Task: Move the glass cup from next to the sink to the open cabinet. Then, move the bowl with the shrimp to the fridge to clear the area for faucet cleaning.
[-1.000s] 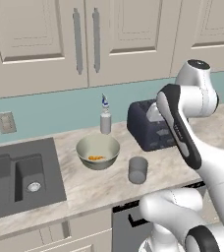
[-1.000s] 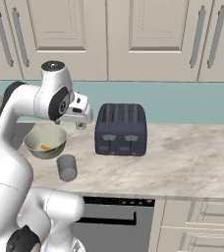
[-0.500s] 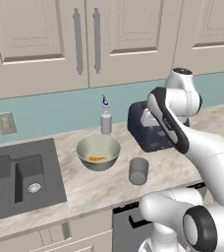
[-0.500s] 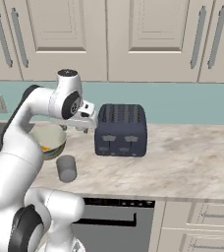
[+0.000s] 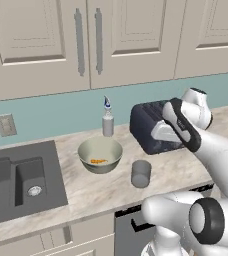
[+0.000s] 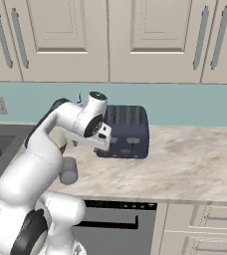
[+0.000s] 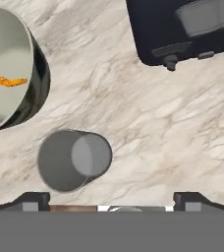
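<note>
the glass cup (image 7: 73, 159) stood upright on the tabletop (image 7: 148, 123), below the gripper (image 7: 111, 199) and off toward one fingertip, not centred. the gripper hung above it, jaws spread wide and empty. the bowl with the shrimp (image 7: 8, 69) sat near the cup; a dark toaster (image 7: 182, 29) lay farther off. best to centre over the cup, then descend straight.

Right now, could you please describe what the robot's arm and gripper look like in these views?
The arm is glossy white with rounded, bulbous links and dark grey to black joint rings and bands, one long black strip running along the forearm. No loose cables are visible. The gripper shows in the hand view as two small dark grey finger tips, blocky and flat-topped.
</note>
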